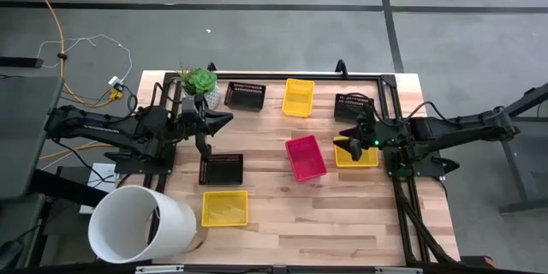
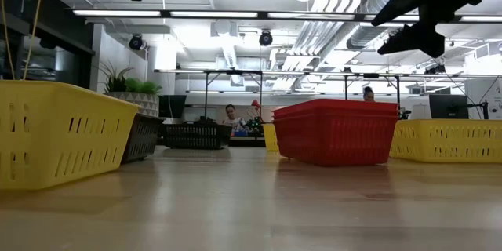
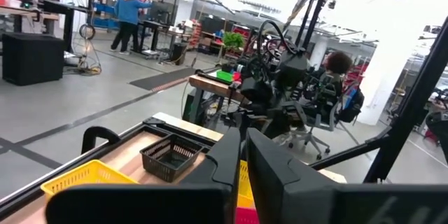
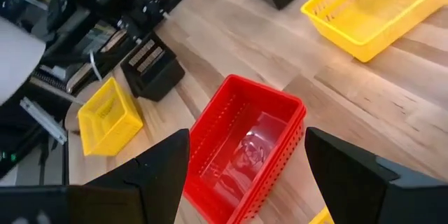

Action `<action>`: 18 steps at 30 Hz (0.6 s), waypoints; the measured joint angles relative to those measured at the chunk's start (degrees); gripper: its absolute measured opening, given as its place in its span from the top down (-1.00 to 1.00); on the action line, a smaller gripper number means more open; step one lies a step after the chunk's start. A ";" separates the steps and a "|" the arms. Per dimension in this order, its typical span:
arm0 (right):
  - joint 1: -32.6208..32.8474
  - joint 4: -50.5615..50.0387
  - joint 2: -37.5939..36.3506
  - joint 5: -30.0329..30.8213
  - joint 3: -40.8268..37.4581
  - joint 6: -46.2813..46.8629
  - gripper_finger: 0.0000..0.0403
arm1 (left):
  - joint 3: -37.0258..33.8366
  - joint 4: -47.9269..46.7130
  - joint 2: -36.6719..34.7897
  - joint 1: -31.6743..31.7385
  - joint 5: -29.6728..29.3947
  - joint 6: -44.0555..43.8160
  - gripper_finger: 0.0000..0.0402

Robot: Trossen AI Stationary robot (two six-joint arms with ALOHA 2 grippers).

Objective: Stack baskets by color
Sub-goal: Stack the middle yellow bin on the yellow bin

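We find the baskets scattered singly across the table (image 1: 282,223), none visibly stacked on another. The right gripper (image 4: 245,175) hangs with jaws spread wide and empty over the yellow basket, which we judge to be its next pick. A red basket lies beside that arm; two more yellows sit at the far edge (image 1: 298,97) and near edge (image 1: 225,207). The left gripper (image 1: 204,147) hangs clenched on nothing above a black basket (image 1: 222,169); further blacks lie at the far edge (image 1: 245,96) and far right (image 1: 353,104). All are shallow, rectangular, slotted plastic with tapering walls, so we expect them to nest.
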 joint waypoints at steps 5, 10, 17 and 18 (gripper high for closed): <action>-0.70 -3.52 1.54 -4.72 2.77 -3.53 -0.34 | 0.00 0.00 0.00 0.00 -0.06 0.02 0.89; -2.68 -18.36 7.40 -4.46 10.80 -12.37 -0.34 | 0.00 -0.03 0.00 -0.01 -0.08 0.02 0.89; -7.01 -32.59 16.78 -6.02 14.25 -27.83 -0.34 | 0.00 -0.21 0.00 -0.02 0.46 0.04 0.90; -7.60 -33.89 18.12 -5.64 14.25 -29.81 -0.34 | 0.00 -0.28 0.00 0.00 0.53 0.04 0.91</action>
